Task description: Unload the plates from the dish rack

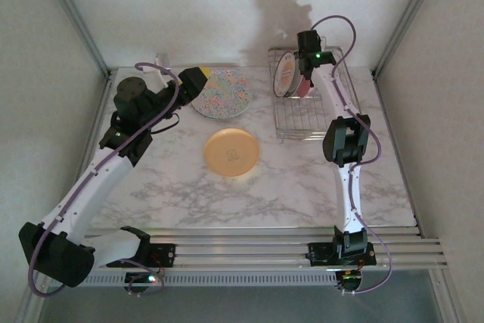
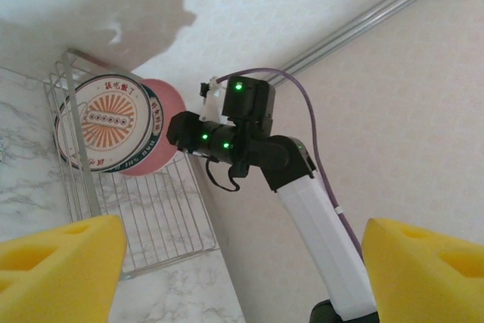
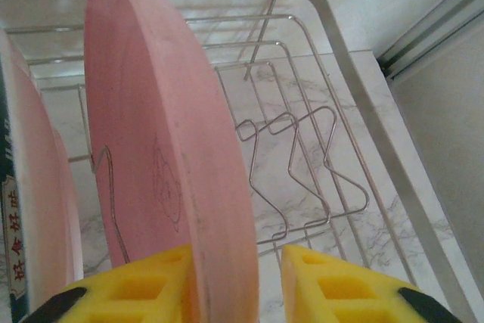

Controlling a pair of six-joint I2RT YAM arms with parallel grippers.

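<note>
Well left of the dish rack point(image 1: 302, 122), the left gripper point(image 1: 195, 79) hangs beside the floral-speckled plate point(image 1: 223, 94), its yellow fingers spread wide and empty. The orange-yellow plate point(image 1: 231, 151) lies flat on the marble table point(image 1: 287, 179), left of the rack's near end. At the rack's far end the white emblem plate point(image 2: 106, 122) stands on edge, with the pink plate point(image 3: 166, 126) just right of it. The right gripper point(image 3: 231, 281) straddles the pink plate's rim, its fingers apart and a thin gap showing at one of them.
</note>
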